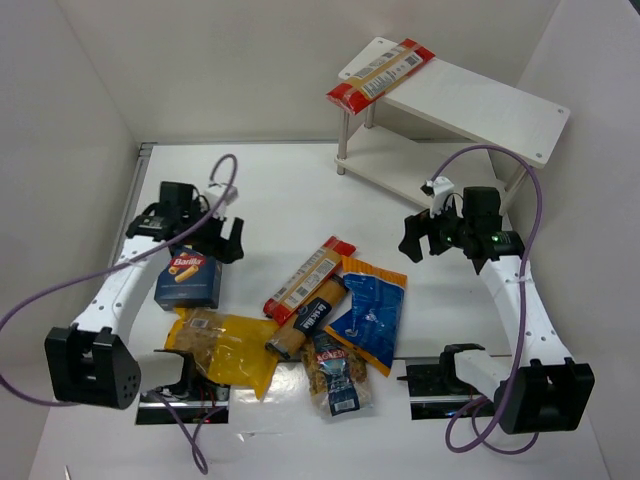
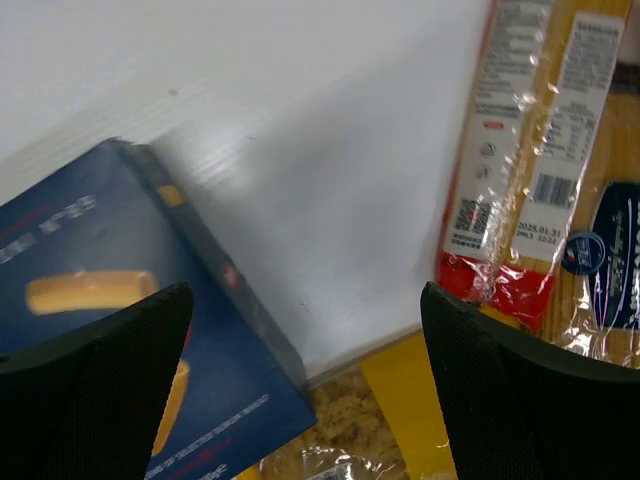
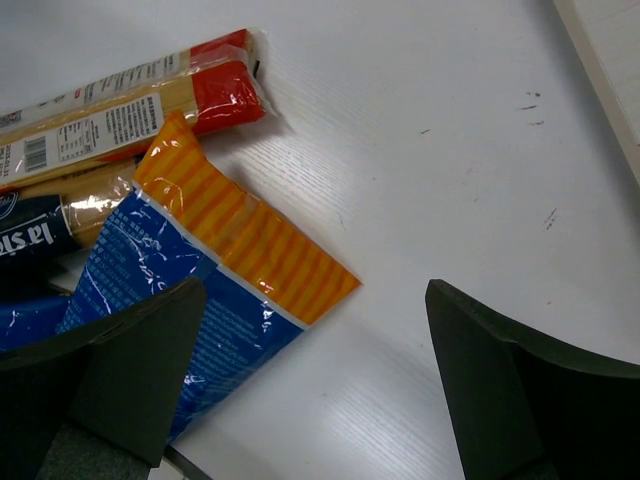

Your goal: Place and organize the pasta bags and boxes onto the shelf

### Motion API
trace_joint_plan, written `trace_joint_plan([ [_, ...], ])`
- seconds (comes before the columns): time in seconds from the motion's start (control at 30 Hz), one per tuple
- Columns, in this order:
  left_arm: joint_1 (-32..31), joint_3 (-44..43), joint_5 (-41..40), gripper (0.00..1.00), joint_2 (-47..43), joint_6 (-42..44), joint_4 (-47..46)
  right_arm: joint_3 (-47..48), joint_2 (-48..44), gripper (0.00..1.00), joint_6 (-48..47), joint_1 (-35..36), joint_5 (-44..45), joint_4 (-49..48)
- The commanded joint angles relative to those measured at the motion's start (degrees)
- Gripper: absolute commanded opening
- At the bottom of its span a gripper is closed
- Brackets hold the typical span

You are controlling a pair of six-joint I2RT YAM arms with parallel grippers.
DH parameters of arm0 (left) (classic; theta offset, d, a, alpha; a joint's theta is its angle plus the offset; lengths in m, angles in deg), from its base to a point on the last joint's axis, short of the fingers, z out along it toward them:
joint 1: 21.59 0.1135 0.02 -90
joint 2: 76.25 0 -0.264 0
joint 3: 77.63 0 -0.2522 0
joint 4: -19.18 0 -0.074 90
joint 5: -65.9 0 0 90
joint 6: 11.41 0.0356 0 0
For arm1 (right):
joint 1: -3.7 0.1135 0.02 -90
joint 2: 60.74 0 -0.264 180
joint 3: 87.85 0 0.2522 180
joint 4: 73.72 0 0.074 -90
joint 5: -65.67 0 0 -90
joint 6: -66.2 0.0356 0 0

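Observation:
A white two-tier shelf (image 1: 480,95) stands at the back right, with one spaghetti bag (image 1: 380,72) across its top left corner. On the table lie a dark blue Barilla box (image 1: 188,280), a yellow bag (image 1: 225,345), a second spaghetti bag (image 1: 310,278), a brown black-labelled pack (image 1: 305,322), a blue bag (image 1: 368,310) and a clear bag (image 1: 338,375). My left gripper (image 1: 222,240) is open and empty just above the box's right edge (image 2: 90,240). My right gripper (image 1: 425,238) is open and empty over bare table, right of the blue bag (image 3: 200,260).
The white enclosure walls stand close on the left, back and right. The shelf's lower board (image 3: 610,60) is behind my right gripper. Purple cables loop over both arms. The spaghetti bag (image 2: 530,150) lies right of the box, and the yellow bag in front of the box.

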Motion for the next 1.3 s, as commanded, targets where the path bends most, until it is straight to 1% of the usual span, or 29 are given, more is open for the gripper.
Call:
trace_joint_plan([
  [0.0, -8.37, -2.34, -5.31, 1.0, 0.53, 3.0, 0.28, 1.22, -1.6, 0.99, 0.0, 0.87, -1.17, 0.36],
  [0.03, -10.48, -1.47, -6.29, 1.0, 0.53, 3.0, -0.79, 1.22, -1.6, 0.99, 0.0, 0.87, -1.78, 0.36],
  [0.07, -14.15, -0.42, -6.82, 1.0, 1.05, 3.0, -3.23, 1.22, -1.6, 0.99, 0.0, 0.87, -1.79, 0.36],
  [0.13, -17.34, 1.95, -7.52, 1.0, 1.06, 1.69, -7.72, 1.22, -1.6, 0.99, 0.0, 0.87, -1.79, 0.36],
  [0.17, -20.4, 3.01, -7.53, 1.0, 1.84, 1.08, -11.13, 1.22, -1.6, 0.99, 0.0, 0.87, -1.79, 0.36],
  [0.23, -23.58, 3.02, -10.59, 1.0, 4.82, -1.12, -11.87, 1.22, -1.6, 0.99, 0.0, 0.87, -2.31, -0.17],
  [0.3, -25.0, 2.05, -10.6, 1.0, 7.11, -4.36, -13.89, 1.22, -0.29, 0.99, 0.0, 0.87, -2.31, -0.17],
  [0.33, -25.78, 1.53, -8.51, 1.0, 9.3, -5.16, -14.59, 1.22, -0.28, 0.99, 0.0, 0.87, -2.31, -0.17],
  [0.43, -27.81, 1.52, -7.8, 1.0, 13.26, -7.89, -18.28, 1.22, 1.03, 0.99, 0.0, 0.87, -2.31, -0.17],
  [0.57, -30.8, 2.14, -9.11, 1.0, 16.78, -11.05, -23.63, 1.22, 1.03, 0.99, 0.0, 0.87, -2.31, 0.36],
  [0.7, -34.57, 0.47, -10.78, 1.0, 22.04, -12.82, -24.79, 1.22, -0.02, 0.99, -0.52, 0.87, -2.84, 0.36],
  [0.83, -39.23, -0.15, -14.28, 1.0, 26.28, -14.04, -25.41, 1.22, -0.55, 0.99, -0.52, 0.87, -2.84, 0.36],
  [0.97, -39.77, -2.25, -15.52, 0.99, 30.49, -14.66, -25.41, 1.22, -0.55, 0.99, -0.52, 0.87, -2.84, 0.36],
  [1.1, -39.77, -2.26, -16.66, 0.99, 32.6, -14.66, -27.25, 1.22, -1.16, 0.99, -1.05, 0.87, -3.46, 0.36],
  [1.23, -40.29, -3.58, -19.38, 0.99, 35.68, -14.14, -27.25, 1.22, -2.39, 0.99, -1.58, 0.87, -3.98, 0.36],
  [1.27, -40.29, -4.45, -19.39, 0.98, 37.25, -14.14, -25.77, 0.7, -3.09, 0.99, -1.58, 0.87, -3.98, 0.36],
])
